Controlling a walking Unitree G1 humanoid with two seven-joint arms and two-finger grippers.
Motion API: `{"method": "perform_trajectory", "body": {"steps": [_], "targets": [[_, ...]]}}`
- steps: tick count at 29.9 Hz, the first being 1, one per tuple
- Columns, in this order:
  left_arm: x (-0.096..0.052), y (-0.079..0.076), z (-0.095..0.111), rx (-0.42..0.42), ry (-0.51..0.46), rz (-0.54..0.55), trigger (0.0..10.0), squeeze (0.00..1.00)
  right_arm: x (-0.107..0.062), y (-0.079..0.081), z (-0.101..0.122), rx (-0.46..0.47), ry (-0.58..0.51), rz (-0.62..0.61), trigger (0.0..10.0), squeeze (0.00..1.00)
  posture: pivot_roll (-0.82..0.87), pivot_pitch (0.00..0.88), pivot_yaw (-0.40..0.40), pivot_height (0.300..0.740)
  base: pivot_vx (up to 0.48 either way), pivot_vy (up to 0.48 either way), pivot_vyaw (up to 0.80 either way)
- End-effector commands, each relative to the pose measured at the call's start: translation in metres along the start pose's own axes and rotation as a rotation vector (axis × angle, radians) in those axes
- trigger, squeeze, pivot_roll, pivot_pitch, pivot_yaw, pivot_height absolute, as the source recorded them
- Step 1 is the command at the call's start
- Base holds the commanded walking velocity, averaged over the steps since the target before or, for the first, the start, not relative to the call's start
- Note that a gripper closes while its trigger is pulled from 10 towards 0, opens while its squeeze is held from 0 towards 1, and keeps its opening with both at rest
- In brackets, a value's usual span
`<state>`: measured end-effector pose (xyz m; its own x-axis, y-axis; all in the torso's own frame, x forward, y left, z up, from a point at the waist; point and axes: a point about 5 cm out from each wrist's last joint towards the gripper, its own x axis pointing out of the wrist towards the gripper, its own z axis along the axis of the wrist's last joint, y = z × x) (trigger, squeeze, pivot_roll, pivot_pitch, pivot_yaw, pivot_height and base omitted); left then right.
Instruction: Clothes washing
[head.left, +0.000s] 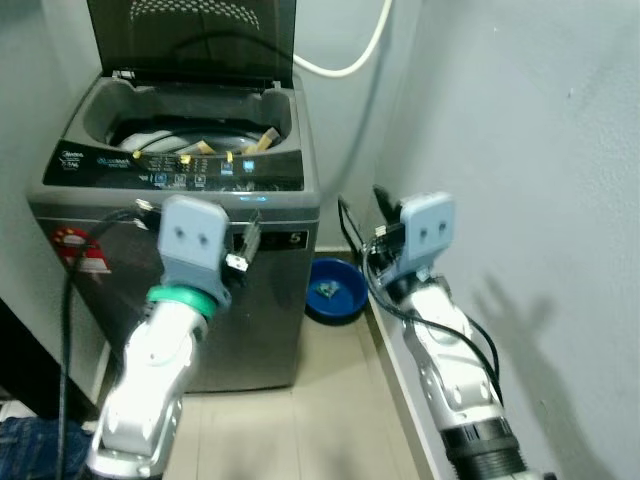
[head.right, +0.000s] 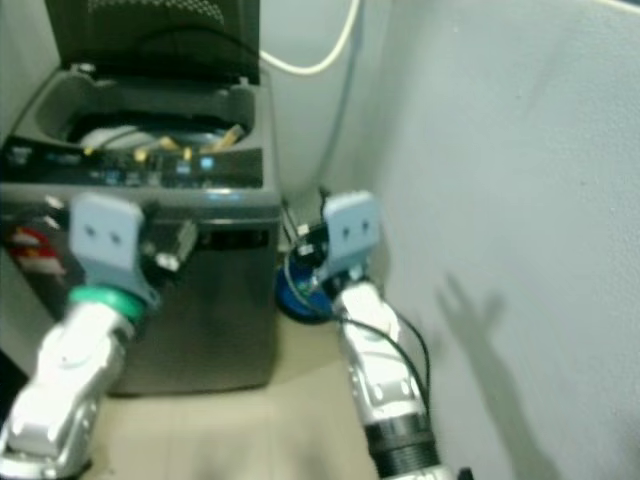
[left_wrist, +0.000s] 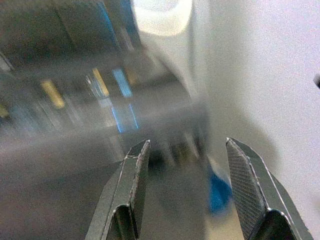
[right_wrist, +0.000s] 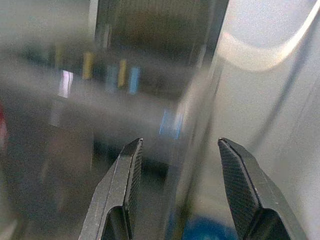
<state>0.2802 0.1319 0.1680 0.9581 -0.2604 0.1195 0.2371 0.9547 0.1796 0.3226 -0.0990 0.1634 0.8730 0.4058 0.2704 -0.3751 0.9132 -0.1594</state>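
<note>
A grey top-loading washing machine (head.left: 190, 250) stands at the left against the pale wall, its dark lid (head.left: 190, 40) raised upright at the back so the tub (head.left: 190, 125) is open to view; something pale lies inside the drum, too unclear to tell what it is. Along the front edge of the top runs the dark control panel (head.left: 185, 170), with small yellow and blue marks and lit blue spots, and a red sticker (head.left: 80, 250) sits on the front face at its left side. A bit of blue cloth (head.left: 35, 445) shows on the floor at the lower left corner beside the machine. The left gripper (left_wrist: 182, 170) is raised in front of the machine's front face, just below the control panel, its two black fingers (left_wrist: 132, 185) spread apart with nothing between them; its wrist view is blurred, showing the panel lights and the wall. A cream-coloured hose (head.left: 355, 55) curves along the wall behind the machine's right rear corner. On the floor in the gap between the machine and the right wall rests a blue basin (head.left: 335, 290). The right gripper (right_wrist: 177, 170) is held up near the machine's right side, above that basin, fingers (right_wrist: 237, 185) likewise parted and empty, pointing toward the machine's corner and the hose
</note>
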Motion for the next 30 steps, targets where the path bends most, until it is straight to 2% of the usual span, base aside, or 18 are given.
{"method": "perform_trajectory", "body": {"steps": [1, 2, 4, 5, 6, 7, 8, 9, 12, 13, 14, 15, 16, 18, 19, 21, 25, 30], "targets": [[-0.007, -0.012, -0.029, 0.018, 0.104, -0.046, 10.0, 0.0, -0.016, 0.004, -0.031, -0.019, 0.13, 0.028, 10.0, 0.0, 0.08, 0.06, -0.039, 0.74, 0.0, 0.0, 0.0], [-0.011, -0.013, -0.04, 0.021, 0.145, -0.053, 10.0, 0.0, -0.022, 0.005, -0.042, -0.033, 0.171, 0.032, 10.0, 0.0, 0.08, 0.058, -0.039, 0.74, 0.0, 0.0, 0.0], [-0.011, -0.013, -0.04, 0.021, 0.145, -0.053, 10.0, 0.0, -0.022, 0.005, -0.042, -0.033, 0.171, 0.032, 10.0, 0.0, 0.08, 0.058, -0.039, 0.74, 0.0, 0.0, 0.0], [-0.019, -0.013, -0.064, 0.024, 0.234, -0.049, 10.0, 0.0, -0.035, 0.007, -0.064, -0.043, 0.266, 0.034, 10.0, 0.0, 0.08, 0.057, -0.042, 0.74, 0.0, 0.0, 0.0], [-0.019, -0.013, -0.064, 0.024, 0.234, -0.049, 10.0, 0.0, -0.035, 0.007, -0.064, -0.043, 0.266, 0.034, 10.0, 0.0, 0.08, 0.057, -0.042, 0.74, 0.0, 0.0, 0.0], [-0.031, -0.011, -0.092, 0.021, 0.343, -0.033, 10.0, 0.0, -0.053, 0.008, -0.091, -0.042, 0.392, 0.034, 10.0, 0.0, 0.08, 0.054, -0.042, 0.74, 0.0, 0.0, 0.0], [-0.031, -0.011, -0.092, 0.021, 0.343, -0.033, 10.0, 0.0, -0.053, 0.008, -0.091, -0.042, 0.392, 0.034, 10.0, 0.0, 0.08, 0.054, -0.042, 0.74, 0.0, 0.0, 0.0], [-0.044, -0.009, -0.117, 0.01, 0.449, -0.021, 10.0, 0.0, -0.073, 0.009, -0.114, -0.043, 0.518, 0.023, 10.0, 0.0, 0.08, 0.055, -0.044, 0.74, 0.0, 0.0, 0.0], [-0.044, -0.009, -0.117, 0.01, 0.449, -0.021, 10.0, 0.0, -0.073, 0.009, -0.114, -0.043, 0.518, 0.023, 10.0, 0.0, 0.08, 0.055, -0.044, 0.74, 0.0, 0.0, 0.0], [-0.058, -0.008, -0.14, -0.01, 0.552, -0.006, 10.0, 0.0, -0.094, 0.007, -0.134, -0.06, 0.651, 0.002, 10.0, 0.0, 0.09, 0.053, -0.046, 0.74, 0.0, 0.0, 0.0], [-0.058, -0.008, -0.14, -0.01, 0.552, -0.006, 10.0, 0.0, -0.094, 0.007, -0.134, -0.06, 0.651, 0.002, 10.0, 0.0, 0.09, 0.053, -0.046, 0.74, 0.0, 0.0, 0.0], [-0.074, -0.008, -0.165, -0.027, 0.67, 0.001, 10.0, 0.0, -0.119, 0.003, -0.153, -0.012, 0.795, -0.068, 10.0, 0.0, 0.08, 0.05, -0.047, 0.74, 0.0, 0.0, 0.0], [-0.074, -0.008, -0.165, -0.027, 0.67, 0.001, 10.0, 0.0, -0.119, 0.003, -0.153, -0.012, 0.795, -0.068, 10.0, 0.0, 0.08, 0.05, -0.047, 0.74, 0.0, 0.0, 0.0], [-0.098, -0.012, -0.194, -0.028, 0.822, -0.018, 10.0, 0.0, -0.154, 0.001, -0.171, 0.044, 0.964, -0.144, 10.0, 0.0, 0.08, 0.048, -0.045, 0.74, 0.0, 0.0, 0.0], [-0.098, -0.012, -0.194, -0.028, 0.822, -0.018, 10.0, 0.0, -0.154, 0.001, -0.171, 0.044, 0.964, -0.144, 10.0, 0.0, 0.08, 0.048, -0.045, 0.74, 0.0, 0.0, 0.0], [-0.106, -0.017, -0.202, -0.013, 0.867, -0.046, 10.0, 0.0, -0.166, 0.003, -0.176, 0.026, 1.014, -0.136, 10.0, 0.0, 0.07, 0.044, -0.041, 0.74, 0.0, 0.0, 0.0], [-0.12, -0.028, -0.216, 0.031, 0.943, -0.103, 10.0, 0.0, -0.209, 0.01, -0.188, -0.111, 1.183, -0.034, 10.0, 0.0, 0.05, 0.035, -0.031, 0.74, 0.0, 0.0, 0.16], [-0.124, -0.029, -0.221, 0.047, 0.964, -0.124, 10.0, 0.0, -0.23, 0.015, -0.192, -0.152, 1.254, 0.03, 10.0, 0.0, 0.06, 0.035, -0.032, 0.74, 0.0, 0.0, 0.68]]}}
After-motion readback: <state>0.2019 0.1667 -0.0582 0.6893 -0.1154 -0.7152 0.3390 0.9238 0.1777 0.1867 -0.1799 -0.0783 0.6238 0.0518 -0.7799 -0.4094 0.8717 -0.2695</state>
